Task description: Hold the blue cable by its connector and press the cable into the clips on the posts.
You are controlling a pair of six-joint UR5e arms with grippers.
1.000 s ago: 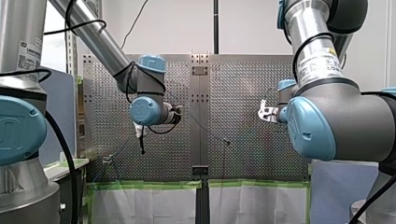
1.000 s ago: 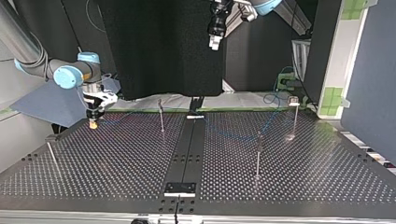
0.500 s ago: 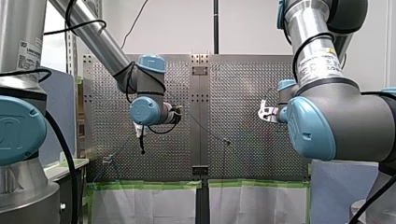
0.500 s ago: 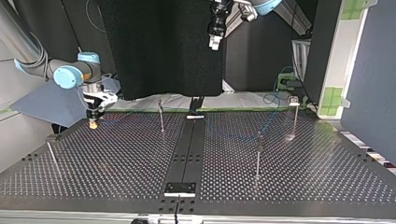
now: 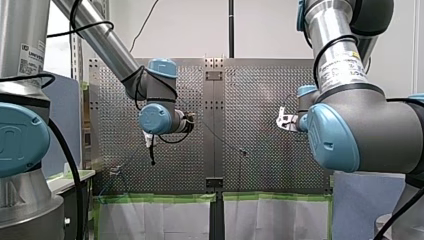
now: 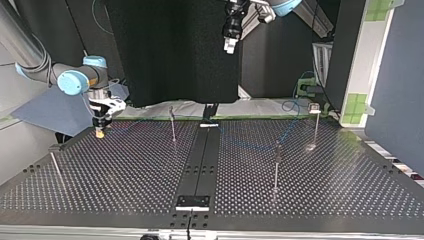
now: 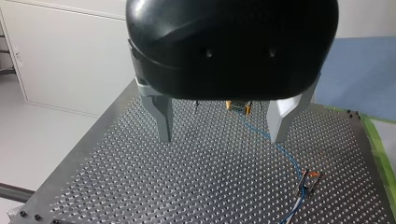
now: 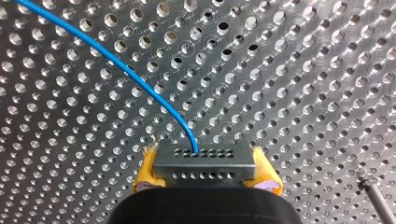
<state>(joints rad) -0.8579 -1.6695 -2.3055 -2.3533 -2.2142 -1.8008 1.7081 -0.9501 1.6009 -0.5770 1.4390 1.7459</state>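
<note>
My right gripper (image 8: 204, 179) has its yellow pads shut on a grey connector block (image 8: 204, 163), low over the perforated table (image 8: 303, 84). The blue cable (image 8: 116, 60) leaves the block and curves away across the holes. In the top view my right gripper (image 6: 100, 132) hangs at the table's far left. My left gripper (image 6: 229, 46) is high above the table's middle. Its metal fingers (image 7: 161, 116) stand wide open with nothing between them. Beneath it, the cable (image 7: 280, 149) runs from the connector to a post's clip (image 7: 308, 179).
Thin posts stand on the table: one left of the centre strip (image 6: 172, 125), one right of it (image 6: 276, 165), one at the far right (image 6: 315, 122) and one at the near left (image 6: 55, 162). Green tape marks the far edge (image 6: 260, 118).
</note>
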